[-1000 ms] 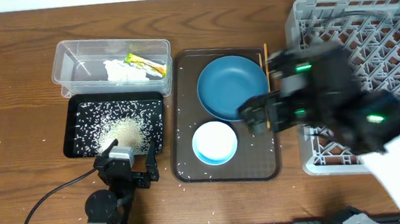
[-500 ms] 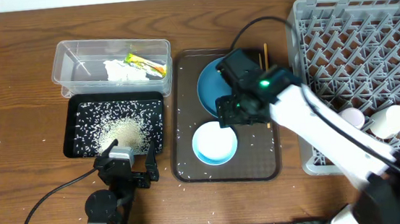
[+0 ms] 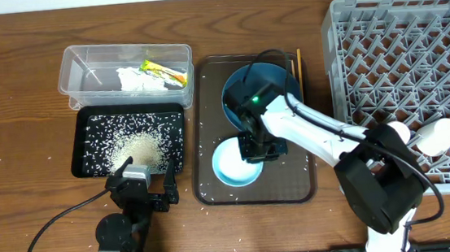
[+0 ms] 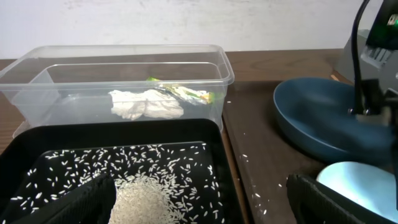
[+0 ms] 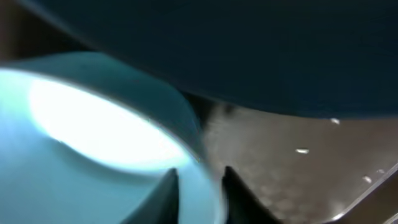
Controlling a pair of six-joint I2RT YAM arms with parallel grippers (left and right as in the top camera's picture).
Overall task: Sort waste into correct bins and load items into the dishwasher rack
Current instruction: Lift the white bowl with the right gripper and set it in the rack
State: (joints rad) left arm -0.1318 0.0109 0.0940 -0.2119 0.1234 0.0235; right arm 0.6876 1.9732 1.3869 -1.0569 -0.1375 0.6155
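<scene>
Right wrist | right gripper [image 5: 198,186] jaws apart, straddling bowl [image 5: 81,124] rim | bowl on tray [image 3: 295,181], just beside dish [image 5: 249,37] | risk: shallow rim pinch slips, bowl tips or strikes dish on lift.

A pale blue round bowl [image 5: 81,155] fills the lower left, blurred. The tool [image 5: 202,196] straddles its rim, dark fingertips [image 5: 166,193] slightly apart. Above looms a dark blue dish [image 5: 249,50]. White rice grains [image 5: 301,150] dot the brown tray [image 5: 298,186].
</scene>
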